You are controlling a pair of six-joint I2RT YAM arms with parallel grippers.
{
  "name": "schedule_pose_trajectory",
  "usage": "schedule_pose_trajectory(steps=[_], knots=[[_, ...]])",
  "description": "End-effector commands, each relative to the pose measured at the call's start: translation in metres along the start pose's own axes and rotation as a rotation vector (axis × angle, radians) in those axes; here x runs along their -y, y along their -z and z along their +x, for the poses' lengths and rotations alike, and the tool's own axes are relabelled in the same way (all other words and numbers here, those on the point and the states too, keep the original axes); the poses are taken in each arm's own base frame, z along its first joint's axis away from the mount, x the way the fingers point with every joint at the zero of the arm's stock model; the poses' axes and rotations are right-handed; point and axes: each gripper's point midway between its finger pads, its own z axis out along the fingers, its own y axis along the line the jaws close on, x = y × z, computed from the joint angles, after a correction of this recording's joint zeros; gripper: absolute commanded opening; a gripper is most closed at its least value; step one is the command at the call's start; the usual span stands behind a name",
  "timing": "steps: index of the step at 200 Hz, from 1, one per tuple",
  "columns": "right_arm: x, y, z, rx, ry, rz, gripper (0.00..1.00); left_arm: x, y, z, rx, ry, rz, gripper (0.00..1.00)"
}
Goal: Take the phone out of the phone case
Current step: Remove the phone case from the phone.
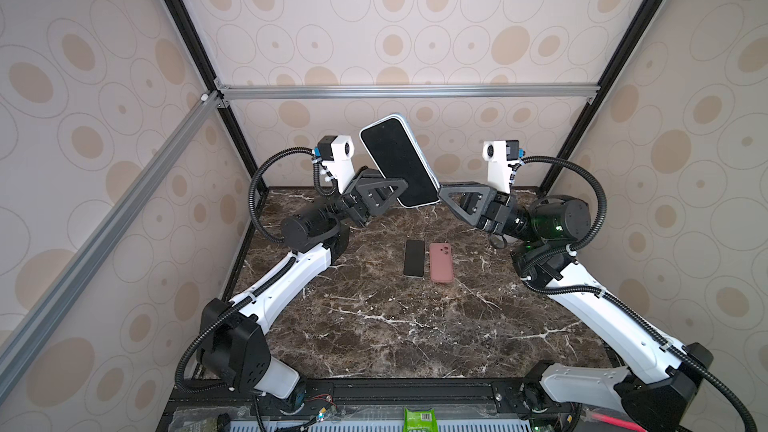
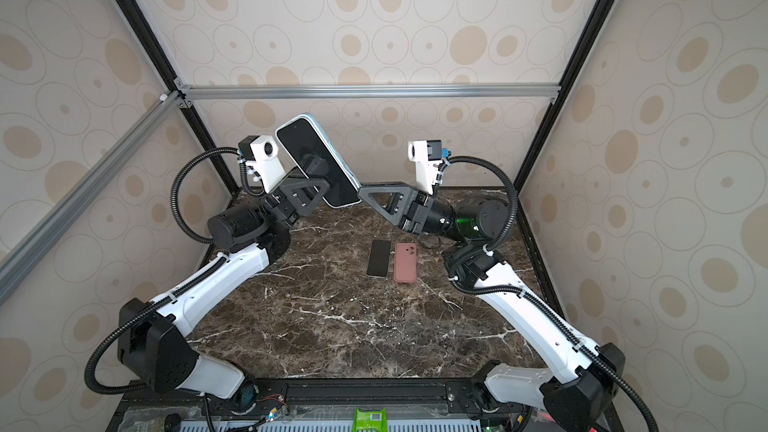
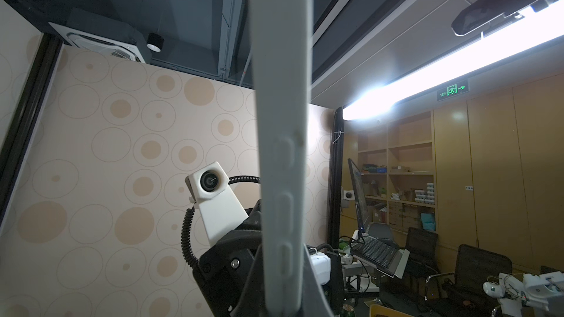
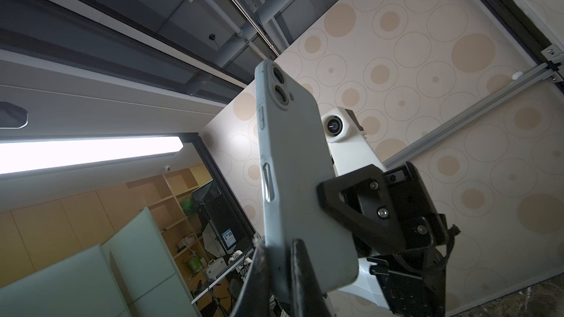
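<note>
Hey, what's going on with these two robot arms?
Both arms hold a phone in its light blue case above the table. The left gripper pinches it front to back, the right gripper clamps its lower end. It is not out yet. A black phone and pink case lie side by side below.

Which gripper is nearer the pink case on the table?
Right. Both grip the raised phone; the right gripper hangs above and behind the pink case, the left gripper farther to the left.
</note>
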Motion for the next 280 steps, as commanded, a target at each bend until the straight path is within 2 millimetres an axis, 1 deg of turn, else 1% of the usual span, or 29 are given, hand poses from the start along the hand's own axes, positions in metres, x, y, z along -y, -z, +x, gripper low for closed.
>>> schedule_pose_trajectory(steps=[1,23,51,93,158,193,250,280], knots=[[0.023,-0.011,0.041,-0.115,-0.225,0.032,0.00,-0.023,-0.002,0.043,-0.168,0.041,-0.007,0.00],[0.027,-0.011,0.044,-0.114,-0.245,0.041,0.00,-0.021,-0.003,0.042,-0.169,0.035,-0.004,0.00],[0.036,-0.013,0.049,-0.117,-0.291,0.051,0.00,-0.019,-0.003,0.041,-0.173,0.027,0.004,0.00],[0.046,-0.019,0.058,-0.128,-0.364,0.048,0.00,-0.001,-0.006,0.041,-0.195,-0.004,0.074,0.00],[0.054,-0.021,0.063,-0.131,-0.401,0.061,0.00,0.006,-0.009,0.040,-0.215,-0.026,0.102,0.00],[0.068,-0.019,0.069,-0.129,-0.445,0.103,0.00,0.008,-0.010,0.040,-0.220,-0.034,0.114,0.00],[0.084,-0.015,0.078,-0.128,-0.507,0.152,0.00,0.014,-0.014,0.040,-0.232,-0.041,0.144,0.00],[0.097,-0.014,0.085,-0.134,-0.553,0.197,0.00,0.017,-0.014,0.041,-0.242,-0.046,0.158,0.00]])
